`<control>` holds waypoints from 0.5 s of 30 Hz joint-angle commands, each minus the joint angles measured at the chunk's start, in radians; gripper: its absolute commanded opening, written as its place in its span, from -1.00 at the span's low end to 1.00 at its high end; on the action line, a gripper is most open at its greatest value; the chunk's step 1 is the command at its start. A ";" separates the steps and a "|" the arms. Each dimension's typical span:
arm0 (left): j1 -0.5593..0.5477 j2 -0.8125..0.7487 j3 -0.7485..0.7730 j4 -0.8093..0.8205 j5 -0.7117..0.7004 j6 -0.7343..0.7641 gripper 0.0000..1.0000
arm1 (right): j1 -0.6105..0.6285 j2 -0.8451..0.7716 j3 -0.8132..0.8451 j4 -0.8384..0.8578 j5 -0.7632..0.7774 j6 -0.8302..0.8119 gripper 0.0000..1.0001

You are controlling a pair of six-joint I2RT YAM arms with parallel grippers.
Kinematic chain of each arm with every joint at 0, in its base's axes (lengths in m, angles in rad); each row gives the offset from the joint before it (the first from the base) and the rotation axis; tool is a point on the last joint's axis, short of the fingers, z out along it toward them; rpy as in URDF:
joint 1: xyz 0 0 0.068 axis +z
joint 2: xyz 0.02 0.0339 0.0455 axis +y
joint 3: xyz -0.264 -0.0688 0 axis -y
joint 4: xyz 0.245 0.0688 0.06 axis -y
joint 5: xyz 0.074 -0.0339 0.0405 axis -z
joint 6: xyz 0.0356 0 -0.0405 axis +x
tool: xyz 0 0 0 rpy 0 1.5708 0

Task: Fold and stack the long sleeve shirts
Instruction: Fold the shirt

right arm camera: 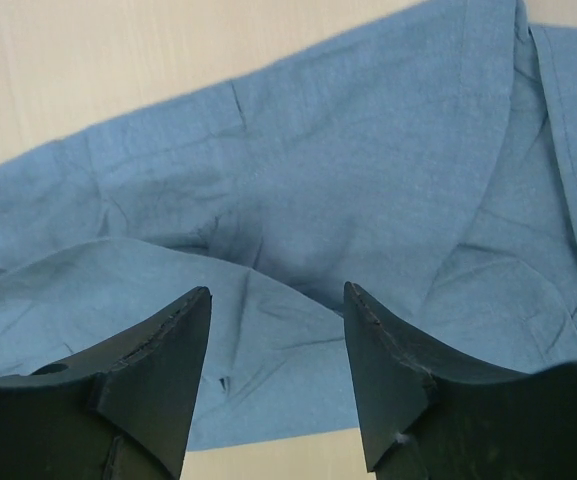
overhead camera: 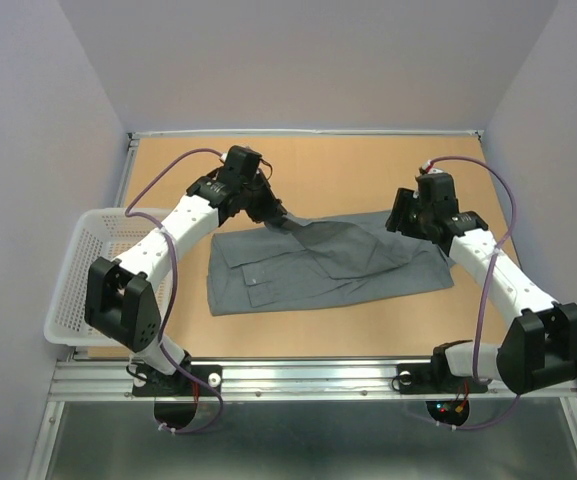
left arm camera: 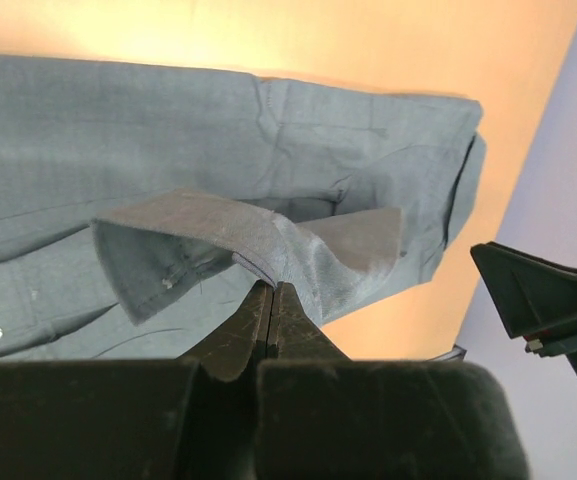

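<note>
Left wrist view alone shows left gripper (left arm camera: 271, 292) clamped on raised shirt (left arm camera: 218, 110) fold; right wrist view, right gripper (right arm camera: 276, 296) spread above shirt.

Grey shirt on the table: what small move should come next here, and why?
Probably lower the right end effector and close it on the shirt beneath. The left end effector is shut on a raised fold at the shirt's far edge, while the right one hangs open over flat cloth, gripping nothing. A matching pinch would likely let both sides fold over together.
</note>
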 commanded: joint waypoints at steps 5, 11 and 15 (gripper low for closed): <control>0.039 0.014 -0.010 -0.039 0.049 0.105 -1.00 | -0.006 -0.040 -0.106 -0.008 0.073 -0.002 0.08; 0.079 0.024 -0.079 -0.040 0.058 0.128 -0.99 | -0.006 -0.018 -0.120 -0.007 0.042 0.028 0.08; 0.085 0.038 -0.111 -0.023 0.079 0.110 -0.84 | -0.006 -0.005 -0.103 -0.005 0.029 0.024 0.10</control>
